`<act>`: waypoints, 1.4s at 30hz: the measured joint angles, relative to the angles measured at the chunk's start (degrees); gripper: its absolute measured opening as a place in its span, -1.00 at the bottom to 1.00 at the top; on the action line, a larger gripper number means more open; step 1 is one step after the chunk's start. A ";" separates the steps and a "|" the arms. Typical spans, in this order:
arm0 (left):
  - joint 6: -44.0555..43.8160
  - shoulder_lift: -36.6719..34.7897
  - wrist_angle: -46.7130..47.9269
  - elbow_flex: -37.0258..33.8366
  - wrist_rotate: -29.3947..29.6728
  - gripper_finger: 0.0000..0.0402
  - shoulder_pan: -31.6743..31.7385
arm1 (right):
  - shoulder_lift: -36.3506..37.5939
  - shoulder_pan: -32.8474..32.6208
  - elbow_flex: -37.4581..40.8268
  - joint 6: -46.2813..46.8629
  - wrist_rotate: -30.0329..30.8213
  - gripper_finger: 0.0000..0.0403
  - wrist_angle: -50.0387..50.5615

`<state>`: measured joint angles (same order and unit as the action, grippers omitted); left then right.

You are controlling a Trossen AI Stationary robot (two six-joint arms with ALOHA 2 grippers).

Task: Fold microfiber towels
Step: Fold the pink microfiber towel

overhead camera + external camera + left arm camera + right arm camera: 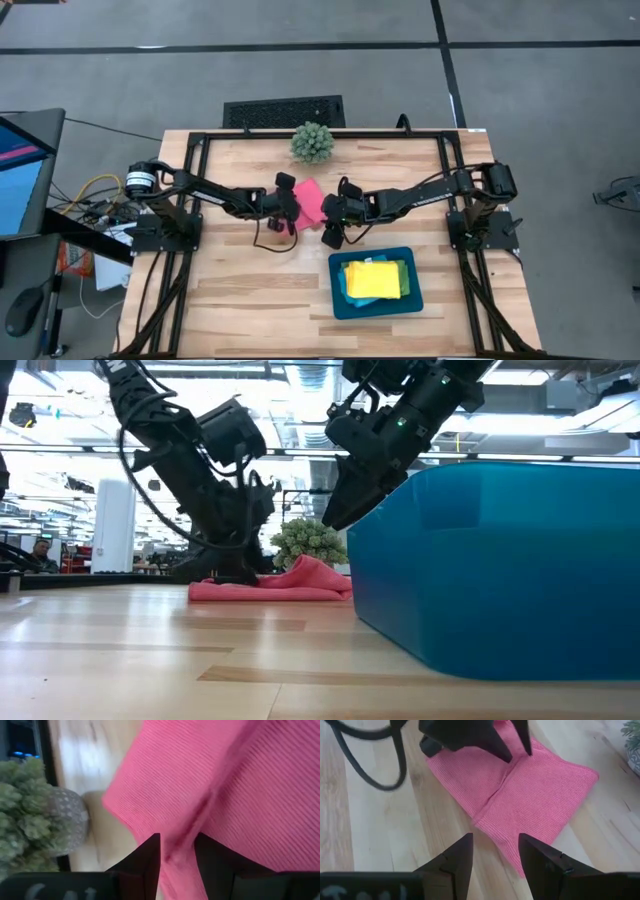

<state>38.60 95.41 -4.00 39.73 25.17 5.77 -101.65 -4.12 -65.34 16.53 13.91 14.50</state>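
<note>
A hot pink towel (pixel 312 198) lies on the wooden table at its middle, rumpled, with a crease along it (pixel 495 795). My left gripper (pixel 177 855) is down on it at the end toward the table's left (pixel 240 575), part open over the cloth. My right gripper (pixel 495 855) is open and empty, raised above the table (pixel 335 520) just past the towel's near corner. A yellow towel (pixel 372 278) lies folded on a lime green one (pixel 405 280) in the teal tray (pixel 335 290). A sky blue towel shows there too. My left gripper has a raised ridge of the pink towel (pixel 180 837) between its two parted fingers (pixel 502 750), which come from above, pointing down. One layer or several, I cannot tell. The towel lies slack on the table, humped toward the right (pixel 312 565).
A spiky green ball plant (pixel 312 142) in a grey pot stands just behind the towel at the table's far edge. The teal tray's wall (pixel 500 560) stands to the near right. Bare wood lies at the near left.
</note>
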 joint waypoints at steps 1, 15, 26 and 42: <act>-0.04 0.43 -0.32 0.63 0.51 -0.44 0.02 | 0.01 0.00 0.00 0.00 0.00 -0.10 -0.02; 0.13 0.38 1.06 1.53 -0.95 -0.98 0.34 | 0.00 -0.02 0.02 0.03 -0.29 -0.10 0.35; 2.63 0.38 3.53 6.92 4.20 -1.00 0.98 | 0.00 -0.15 0.00 0.05 -0.33 -0.10 0.52; -2.58 0.38 9.59 6.95 -1.83 -1.00 2.75 | 0.00 -1.15 0.00 0.03 -0.44 -0.10 1.79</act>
<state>36.02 95.79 5.58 46.68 23.34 8.51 -101.65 -5.27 -65.34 16.56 13.47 16.29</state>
